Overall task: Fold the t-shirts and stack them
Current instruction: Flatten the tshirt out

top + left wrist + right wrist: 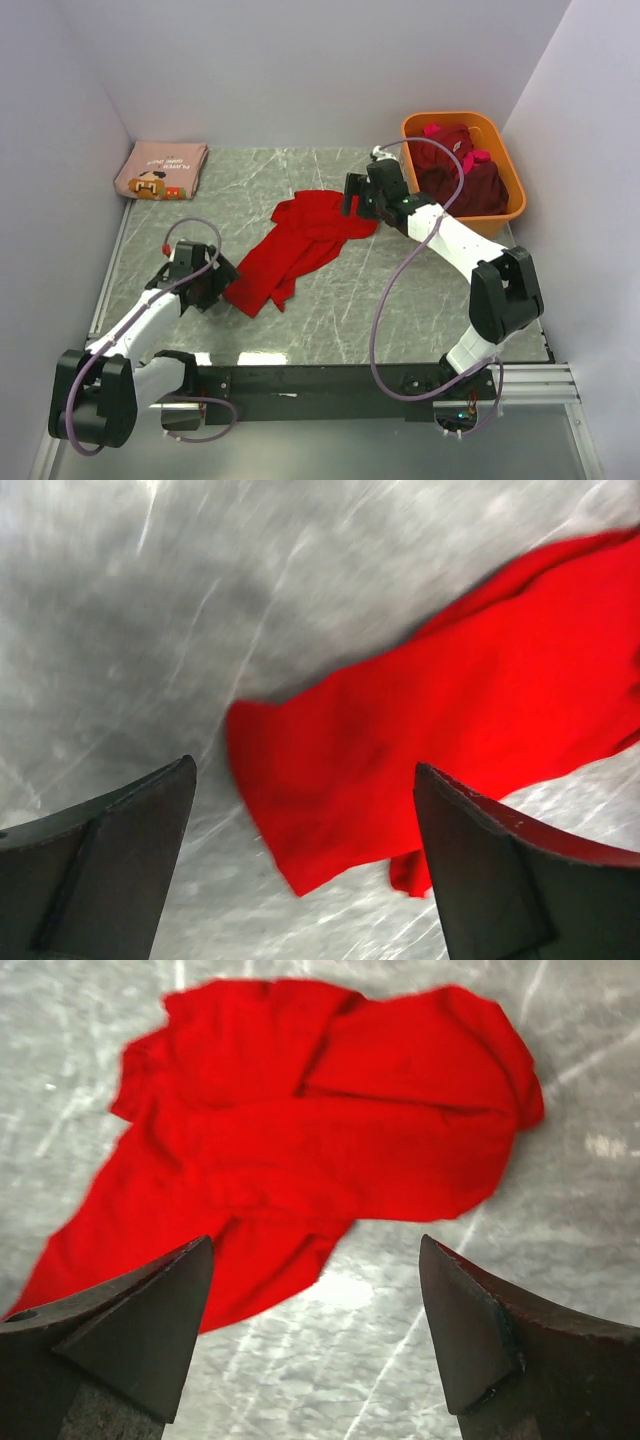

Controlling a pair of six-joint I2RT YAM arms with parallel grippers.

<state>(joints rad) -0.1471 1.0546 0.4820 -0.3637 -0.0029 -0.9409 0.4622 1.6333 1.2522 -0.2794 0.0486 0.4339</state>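
A plain bright red t-shirt (pixel 300 245) lies crumpled and unfolded in the middle of the table. My left gripper (pixel 212 283) hovers open at its lower left tip; in the left wrist view the red t-shirt (pixel 450 710) ends between the wide-apart fingers of the left gripper (pixel 304 765). At the shirt's upper right edge my right gripper (pixel 352 196) is open and holds nothing. The right wrist view has the right gripper (pixel 316 1242) well above the rumpled red t-shirt (pixel 320 1120). A dusty-pink printed t-shirt (pixel 160 170) lies folded at the far left. Dark maroon t-shirts (pixel 462 172) fill the tub.
The orange plastic tub (pixel 515 205) stands at the far right, close behind the right arm. Pale walls close the table in on the left, back and right. Purple cables loop from both arms.
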